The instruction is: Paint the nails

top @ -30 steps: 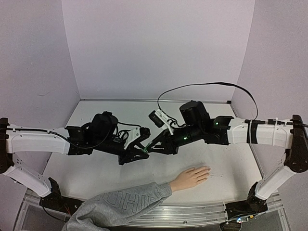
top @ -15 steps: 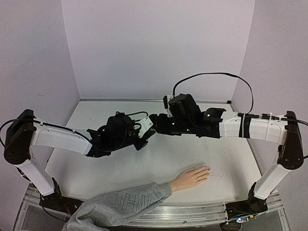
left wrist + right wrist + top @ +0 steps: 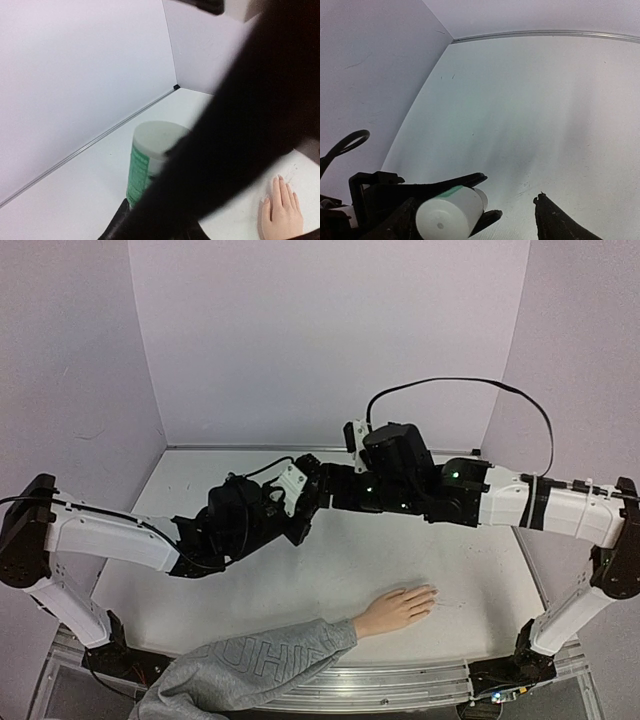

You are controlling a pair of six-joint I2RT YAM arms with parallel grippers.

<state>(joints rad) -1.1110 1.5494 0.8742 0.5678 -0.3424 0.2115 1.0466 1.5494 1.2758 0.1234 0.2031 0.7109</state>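
The flesh-coloured mannequin hand (image 3: 395, 608) lies palm down near the front edge, its grey sleeve (image 3: 240, 665) trailing left. Its pale nails (image 3: 278, 177) show in the left wrist view, bottom right. My left gripper (image 3: 298, 512) is raised above mid-table and shut on a small white bottle (image 3: 150, 160) with a green label. In the right wrist view its dark fingers (image 3: 465, 181) clamp the bottle (image 3: 451, 215). My right gripper (image 3: 320, 490) meets it from the right, open, its fingers either side of the bottle without gripping. One of them blurs darkly across the left wrist view.
Lilac walls (image 3: 320, 340) close in the white table (image 3: 470, 570) at the back and on both sides. A black cable (image 3: 450, 385) loops above the right arm. The metal front rail (image 3: 400, 680) runs under the sleeve.
Both arms have risen and shifted toward the back, staying tip to tip. My right gripper, shut before, has now opened. The left keeps its hold on the bottle.
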